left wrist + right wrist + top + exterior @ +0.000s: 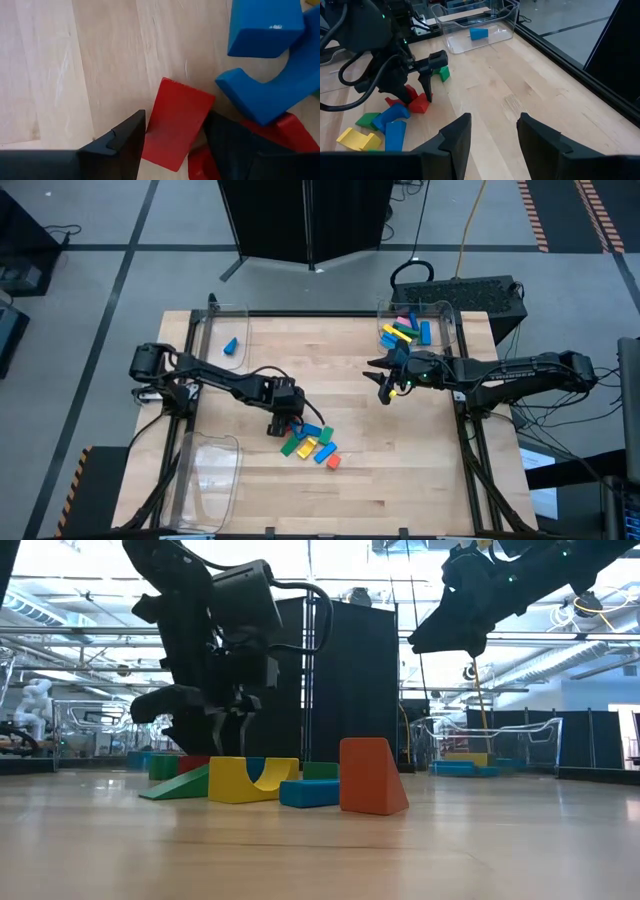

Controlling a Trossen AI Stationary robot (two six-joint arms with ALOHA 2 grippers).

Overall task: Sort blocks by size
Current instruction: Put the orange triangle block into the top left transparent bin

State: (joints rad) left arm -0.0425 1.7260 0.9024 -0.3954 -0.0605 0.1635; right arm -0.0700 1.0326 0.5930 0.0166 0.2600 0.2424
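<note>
You get the table [400, 410] from straight overhead, level from its surface, and from each wrist: left very close, right farther back. All share the block pile [308, 442], probably.

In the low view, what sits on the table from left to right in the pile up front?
Green wedge → yellow block with a curved notch → flat blue block → orange wedge. The left gripper hangs above the pile's left end.
</note>
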